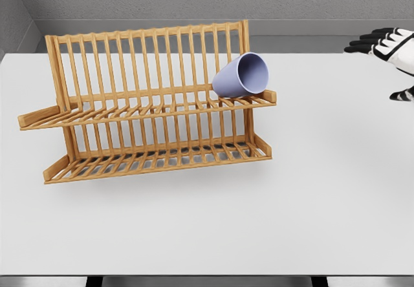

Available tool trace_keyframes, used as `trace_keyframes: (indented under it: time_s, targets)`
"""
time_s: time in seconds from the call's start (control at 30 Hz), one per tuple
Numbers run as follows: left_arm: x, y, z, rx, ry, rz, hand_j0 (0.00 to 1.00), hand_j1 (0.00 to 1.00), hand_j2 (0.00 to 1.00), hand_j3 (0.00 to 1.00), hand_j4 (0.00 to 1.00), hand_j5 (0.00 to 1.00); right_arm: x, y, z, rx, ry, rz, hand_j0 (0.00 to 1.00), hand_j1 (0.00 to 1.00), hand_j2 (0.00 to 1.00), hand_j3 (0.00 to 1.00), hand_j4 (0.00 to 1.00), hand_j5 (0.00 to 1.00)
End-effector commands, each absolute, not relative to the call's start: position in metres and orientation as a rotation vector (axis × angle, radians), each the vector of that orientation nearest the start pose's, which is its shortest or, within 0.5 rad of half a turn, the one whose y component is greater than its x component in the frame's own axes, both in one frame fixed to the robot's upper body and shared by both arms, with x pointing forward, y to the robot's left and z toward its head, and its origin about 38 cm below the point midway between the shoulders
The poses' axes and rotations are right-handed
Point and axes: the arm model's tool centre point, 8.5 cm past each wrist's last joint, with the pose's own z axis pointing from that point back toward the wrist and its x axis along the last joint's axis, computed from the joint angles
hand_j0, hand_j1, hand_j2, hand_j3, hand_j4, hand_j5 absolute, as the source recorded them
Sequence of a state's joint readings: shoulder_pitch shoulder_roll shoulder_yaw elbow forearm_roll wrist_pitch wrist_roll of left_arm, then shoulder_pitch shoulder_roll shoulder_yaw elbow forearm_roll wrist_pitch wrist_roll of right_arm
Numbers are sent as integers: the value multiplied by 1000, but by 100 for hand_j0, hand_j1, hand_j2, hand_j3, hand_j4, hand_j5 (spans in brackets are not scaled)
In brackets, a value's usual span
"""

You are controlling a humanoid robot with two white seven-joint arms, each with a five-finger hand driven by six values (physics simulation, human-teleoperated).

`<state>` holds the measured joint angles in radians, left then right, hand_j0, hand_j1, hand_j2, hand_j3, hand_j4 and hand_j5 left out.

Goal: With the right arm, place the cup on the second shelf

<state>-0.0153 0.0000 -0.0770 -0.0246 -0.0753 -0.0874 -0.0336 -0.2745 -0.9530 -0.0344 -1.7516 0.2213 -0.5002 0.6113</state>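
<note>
A white table (pixel 323 203) fills most of the head view, with a grey wall behind it. On the left half of the table stands a wooden dish rack (pixel 152 106) made of thin slats, with a tall slatted back and two shelves, one above the other. A pale lavender cup (pixel 240 76) lies tipped on its side at the right end of the upper shelf (pixel 129 111), leaning against the rack's back slats. Its open mouth faces right and toward the camera, so the inside is visible. The lower shelf (pixel 155 161) sits just above the table and casts a soft shadow beneath.

At the far right edge, well apart from the rack and the cup, the right hand (pixel 388 48) reaches in at about the height of the cup. It is white with black fingertips, its fingers stretched out and relaxed, pointing left, holding nothing. The thumb shows separately just below, near the picture's edge.
</note>
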Motion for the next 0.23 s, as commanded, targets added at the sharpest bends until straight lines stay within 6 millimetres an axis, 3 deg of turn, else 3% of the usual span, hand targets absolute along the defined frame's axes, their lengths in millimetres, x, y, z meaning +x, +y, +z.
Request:
trace_keyframes:
  time_s: [0.0,0.1,0.2]
  targets:
    - [27,267,-262,48,-118,-159,100,100,100,100,100,100,373,-359,299,-573,-1628,1792,100,100,100,100,100,100]
    - [27,267,-262,48,-118,-158,100,100,100,100,100,100,376,-343,282,-505,-1660,1765,100,100,100,100,100,100]
    - [28,267,-262,48,-121,-152,100,100,100,100,100,100,378,-340,280,-497,-1669,1753,100,100,100,100,100,100]
